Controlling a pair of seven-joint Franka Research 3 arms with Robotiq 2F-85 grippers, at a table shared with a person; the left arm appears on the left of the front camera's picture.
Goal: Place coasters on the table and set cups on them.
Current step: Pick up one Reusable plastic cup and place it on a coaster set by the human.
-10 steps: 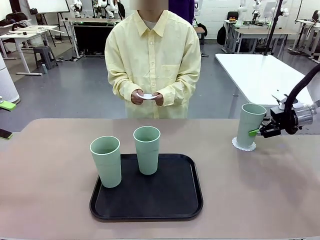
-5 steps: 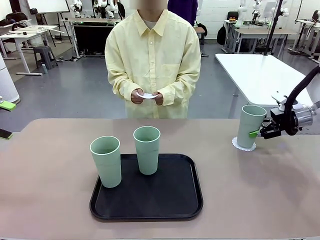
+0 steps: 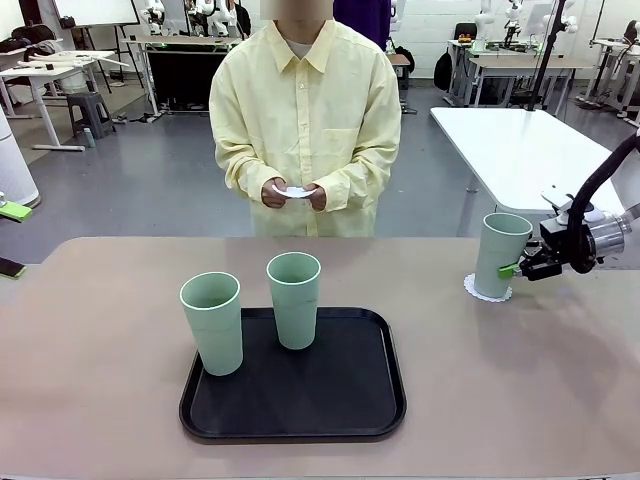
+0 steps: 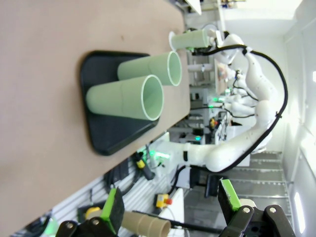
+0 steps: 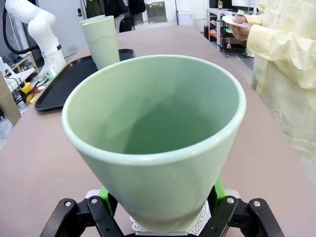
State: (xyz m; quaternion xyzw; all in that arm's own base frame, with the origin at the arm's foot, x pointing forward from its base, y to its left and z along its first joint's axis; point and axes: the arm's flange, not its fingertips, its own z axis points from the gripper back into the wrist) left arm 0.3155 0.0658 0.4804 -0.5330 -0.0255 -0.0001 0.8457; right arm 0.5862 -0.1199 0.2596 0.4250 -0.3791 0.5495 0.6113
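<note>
A mint-green cup (image 3: 499, 254) stands upright on a white lace-edged coaster (image 3: 487, 292) at the table's (image 3: 540, 400) right side. My right gripper (image 3: 512, 268) reaches in from the right, low around this cup. In the right wrist view the cup (image 5: 158, 133) sits between both green pads (image 5: 104, 193), which are opening away from its wall. Two more cups (image 3: 294, 298) (image 3: 212, 322) stand on the black tray (image 3: 340, 400). The person holds another coaster (image 3: 295, 191) in both hands. My left gripper (image 4: 170, 207) hangs open and apart, nothing between its fingers.
The person stands at the far edge, hands at waist height. The tray lies centre front. A white table (image 3: 520, 150) stands behind to the right. Bare tabletop stretches left of the tray and between the tray and the right cup.
The right cup has sunk slightly onto its coaster. The other cups, the left arm and the person's hands have not moved.
</note>
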